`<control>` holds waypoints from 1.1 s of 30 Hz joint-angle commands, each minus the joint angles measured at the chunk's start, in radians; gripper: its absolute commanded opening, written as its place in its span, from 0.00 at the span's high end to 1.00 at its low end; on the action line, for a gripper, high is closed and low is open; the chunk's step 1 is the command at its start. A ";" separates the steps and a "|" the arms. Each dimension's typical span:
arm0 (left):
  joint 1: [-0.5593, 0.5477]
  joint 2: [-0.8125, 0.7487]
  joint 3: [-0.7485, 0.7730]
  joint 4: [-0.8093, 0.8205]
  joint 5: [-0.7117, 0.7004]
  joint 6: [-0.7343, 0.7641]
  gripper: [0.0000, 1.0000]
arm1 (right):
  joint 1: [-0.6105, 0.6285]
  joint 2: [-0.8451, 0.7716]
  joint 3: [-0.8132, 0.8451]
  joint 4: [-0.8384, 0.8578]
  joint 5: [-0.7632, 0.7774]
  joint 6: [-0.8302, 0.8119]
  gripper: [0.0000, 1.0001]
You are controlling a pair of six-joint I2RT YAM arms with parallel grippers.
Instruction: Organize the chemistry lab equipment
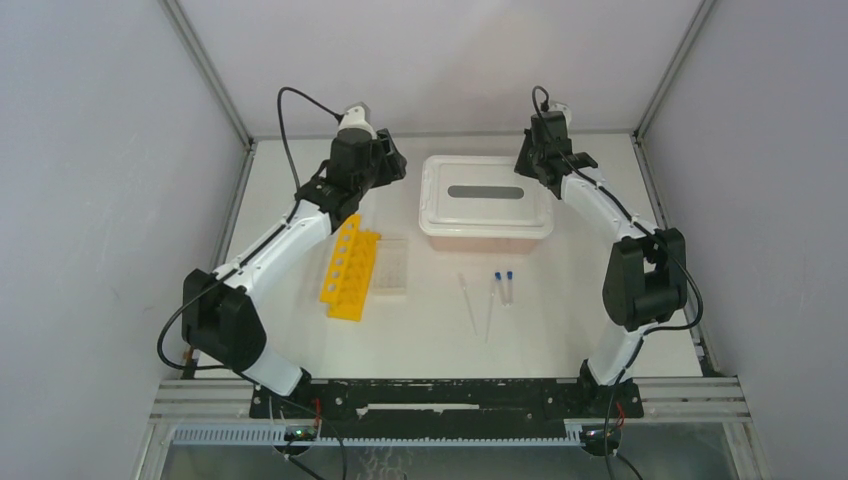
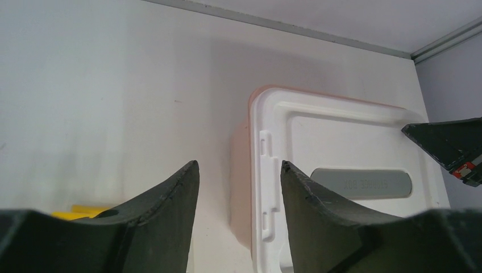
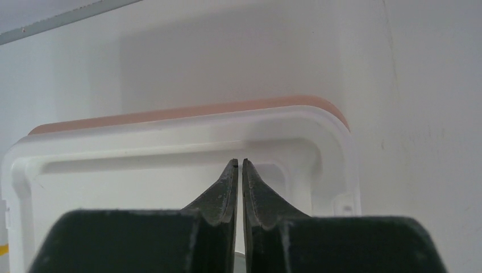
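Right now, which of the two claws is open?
The left claw: its fingers stand well apart, with table showing between them. The right claw is shut, fingertips almost touching, holding nothing.

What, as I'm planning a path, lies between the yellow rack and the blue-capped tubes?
Top view: the small clear grid rack beside the yellow rack, then two thin droppers.

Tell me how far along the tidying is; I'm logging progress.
Nothing looks done yet: two tubes and two droppers lie loose, apart from the yellow rack and grid rack. Nothing is in hand: left pincer open, right pincer shut, both empty near the tub. All sorting is left.
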 commanded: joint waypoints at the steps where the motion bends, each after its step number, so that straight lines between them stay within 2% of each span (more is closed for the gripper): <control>1: -0.006 -0.006 0.053 0.041 -0.013 0.022 0.40 | 0.008 -0.014 0.016 -0.015 0.005 -0.021 0.88; 9: -0.011 -0.057 0.004 0.043 -0.044 0.013 0.39 | 0.040 -0.138 -0.015 0.008 0.005 -0.064 0.85; 17: -0.009 -0.209 -0.189 0.008 -0.216 -0.031 0.31 | 0.141 -0.331 -0.102 -0.045 0.048 -0.074 0.68; 21: -0.005 -0.277 -0.290 -0.029 -0.258 -0.081 0.29 | 0.232 -0.398 -0.173 -0.096 0.086 -0.067 0.61; 26: -0.002 -0.372 -0.389 -0.091 -0.307 -0.142 0.26 | 0.402 -0.439 -0.236 -0.142 0.174 -0.058 0.54; 30: 0.011 -0.438 -0.437 -0.159 -0.351 -0.171 0.22 | 0.528 -0.426 -0.245 -0.140 0.199 -0.057 0.53; 33: 0.031 -0.480 -0.470 -0.187 -0.368 -0.189 0.22 | 0.602 -0.391 -0.245 -0.097 0.173 -0.047 0.58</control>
